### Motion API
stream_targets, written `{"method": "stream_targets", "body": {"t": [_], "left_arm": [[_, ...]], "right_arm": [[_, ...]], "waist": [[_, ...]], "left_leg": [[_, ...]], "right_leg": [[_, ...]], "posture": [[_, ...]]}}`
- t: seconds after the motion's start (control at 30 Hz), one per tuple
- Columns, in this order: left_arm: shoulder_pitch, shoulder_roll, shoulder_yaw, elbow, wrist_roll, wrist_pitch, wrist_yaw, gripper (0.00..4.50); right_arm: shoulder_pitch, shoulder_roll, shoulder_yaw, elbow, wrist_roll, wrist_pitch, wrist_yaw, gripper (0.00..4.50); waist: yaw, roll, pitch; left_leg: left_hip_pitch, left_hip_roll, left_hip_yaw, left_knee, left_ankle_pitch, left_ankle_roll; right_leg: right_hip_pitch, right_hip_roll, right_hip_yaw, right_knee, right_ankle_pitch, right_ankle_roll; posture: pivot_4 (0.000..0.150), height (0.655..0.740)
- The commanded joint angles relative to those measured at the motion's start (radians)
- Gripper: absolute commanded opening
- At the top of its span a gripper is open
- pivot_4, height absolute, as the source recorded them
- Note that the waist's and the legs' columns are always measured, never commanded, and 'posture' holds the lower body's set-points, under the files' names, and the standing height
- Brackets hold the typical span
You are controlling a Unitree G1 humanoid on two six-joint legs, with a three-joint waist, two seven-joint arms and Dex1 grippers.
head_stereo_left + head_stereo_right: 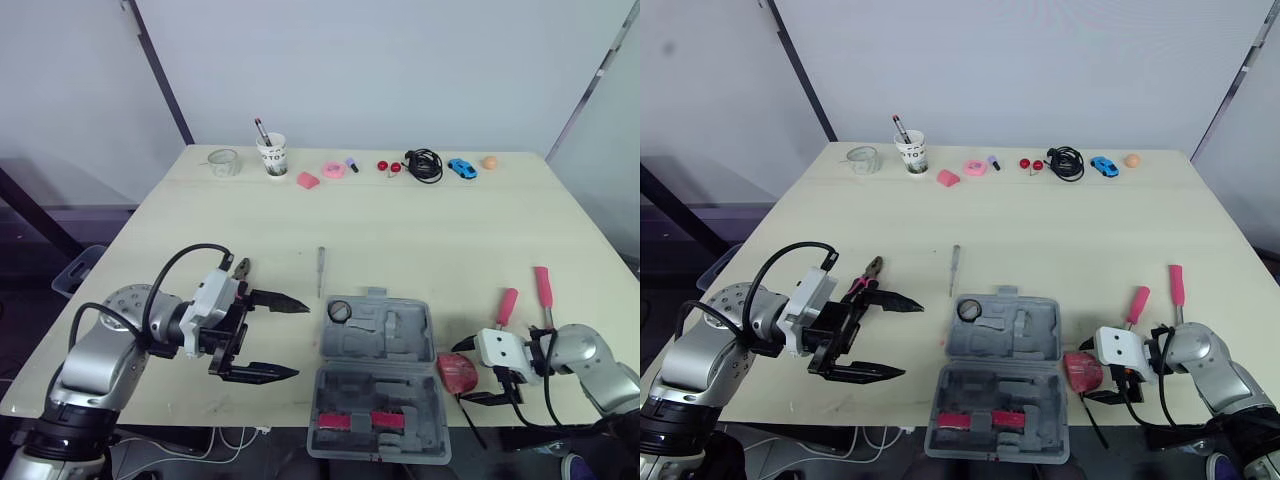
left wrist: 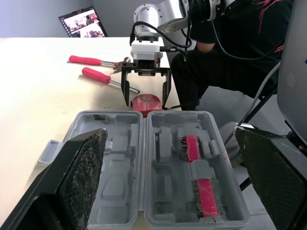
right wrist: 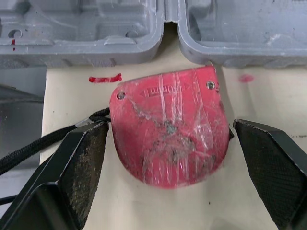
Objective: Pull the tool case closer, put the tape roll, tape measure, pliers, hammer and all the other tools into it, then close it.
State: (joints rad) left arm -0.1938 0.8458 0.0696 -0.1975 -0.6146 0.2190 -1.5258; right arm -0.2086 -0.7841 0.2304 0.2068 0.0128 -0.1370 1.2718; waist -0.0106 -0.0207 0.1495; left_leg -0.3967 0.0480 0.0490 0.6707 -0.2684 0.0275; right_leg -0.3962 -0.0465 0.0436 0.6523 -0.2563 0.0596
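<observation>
A grey moulded-plastic tool case (image 1: 400, 330) lies open and flat at the near edge of a pale wooden table (image 1: 450, 230). Its two hinged halves are ribbed with shaped recesses, and two red strips (image 1: 365, 421) sit in the nearer half. A small dark ring (image 1: 340, 310) rests in the far left corner of the other half.

Just beside the case on the right lies a red tape measure (image 3: 170, 139). It is a rounded, D-shaped shell, scuffed and scratched, with two small screws in its face and a black strap (image 3: 48, 141) trailing from one side. The right gripper (image 2: 146, 98) straddles it, with its black fingers spread, one on each side, and not closed on it.

The left gripper (image 1: 300, 340) hangs to the left of the case with its textured fingers wide apart and holds nothing. Pliers (image 1: 868, 272) with red grips lie behind it, and a thin metal screwdriver (image 1: 321, 270) lies beyond the case.

Two red-handled tools (image 1: 508, 305) rest on the right. Along the table's far edge stand a glass cup (image 1: 222, 162) and a paper cup (image 1: 272, 155), then a coiled black cable (image 1: 424, 165) and a blue toy car (image 1: 461, 168).
</observation>
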Motion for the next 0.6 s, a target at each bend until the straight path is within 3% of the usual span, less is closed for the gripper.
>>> {"method": "stream_targets", "body": {"t": [0.03, 0.1, 0.27, 0.6], "left_arm": [[-0.015, 0.006, 0.008, -0.015, -0.007, -0.016, -0.016, 4.50], [-0.016, 0.006, 0.008, -0.014, -0.008, -0.017, -0.015, 4.50], [-0.009, 0.006, 0.010, -0.009, -0.006, -0.027, -0.017, 4.50], [-0.010, -0.003, 0.002, -0.003, -0.006, -0.036, -0.019, 4.50]], "right_arm": [[-0.021, -0.004, 0.005, 0.005, -0.007, -0.014, -0.002, 4.38], [-0.021, -0.003, 0.007, 0.011, -0.007, -0.016, 0.002, 4.38], [-0.020, -0.008, 0.008, 0.022, -0.011, -0.020, 0.001, 2.93], [0.027, -0.027, -0.027, -0.051, 0.012, 0.023, -0.028, 2.89]], "waist": [[0.000, 0.000, 0.000], [0.000, 0.000, 0.000], [0.000, 0.000, 0.000], [0.001, 0.000, 0.000]], "left_leg": [[0.000, 0.000, 0.000, 0.000, 0.000, 0.000], [0.000, 0.000, 0.000, 0.000, 0.000, 0.000], [0.000, 0.000, 0.000, 0.000, 0.000, 0.000], [0.000, 0.000, 0.000, 0.000, 0.000, 0.000]], "right_leg": [[0.000, 0.000, 0.000, 0.000, 0.000, 0.000], [0.000, 0.000, 0.000, 0.000, 0.000, 0.000], [0.000, 0.000, 0.000, 0.000, 0.000, 0.000], [0.000, 0.000, 0.000, 0.001, 0.000, 0.000]], "posture": [[0.150, 0.7400], [0.150, 0.7400], [0.150, 0.7400], [0.150, 0.7400]]}}
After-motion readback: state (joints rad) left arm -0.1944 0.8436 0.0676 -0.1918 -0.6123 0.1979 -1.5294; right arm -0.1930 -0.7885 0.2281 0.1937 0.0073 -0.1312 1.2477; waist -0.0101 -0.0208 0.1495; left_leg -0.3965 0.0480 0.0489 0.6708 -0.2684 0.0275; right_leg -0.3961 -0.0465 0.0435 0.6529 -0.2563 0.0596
